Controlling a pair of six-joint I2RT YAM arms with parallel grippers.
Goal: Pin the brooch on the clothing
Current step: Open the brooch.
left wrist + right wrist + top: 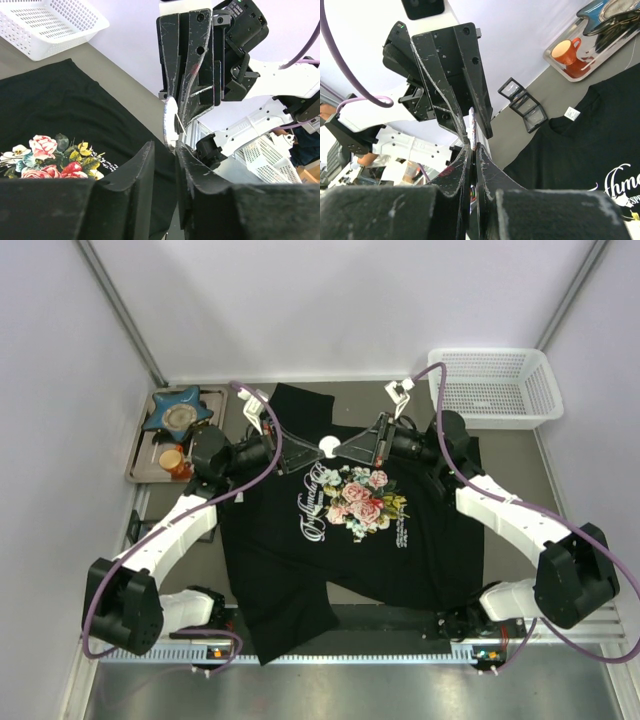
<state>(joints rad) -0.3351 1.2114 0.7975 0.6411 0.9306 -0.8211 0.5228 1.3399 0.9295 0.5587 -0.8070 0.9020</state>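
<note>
**A:** What covers most of the tabletop [520,450]?

**B:** A black T-shirt [290,560], spread flat with the chest up. The rose print and white cursive lettering show, and the collar points to the left side.

**A:** And around it?

**B:** A white basket [495,385] sits at the far right corner, apart from the shirt. A metal tray [138,468] at the far left carries a blue star-shaped dish [178,412] and an orange cup [172,458].

**A:** The arms?

**B:** Both reach inward and meet tip to tip above the chest.

**A:** How is the right end effector [474,146] set?

**B:** It is pinched tight on the brooch [169,122], a pale disc seen edge-on between its fingers.

**A:** And the left end effector [165,147]?

**B:** It is narrow, with one finger on either side of the disc's lower rim. Its own wrist view shows a slit of gap, but I cannot tell whether the pads touch the brooch.

**A:** So where is the brooch?

**B:** It is raised over the chest, between the two end effectors and clear of the fabric.
</note>
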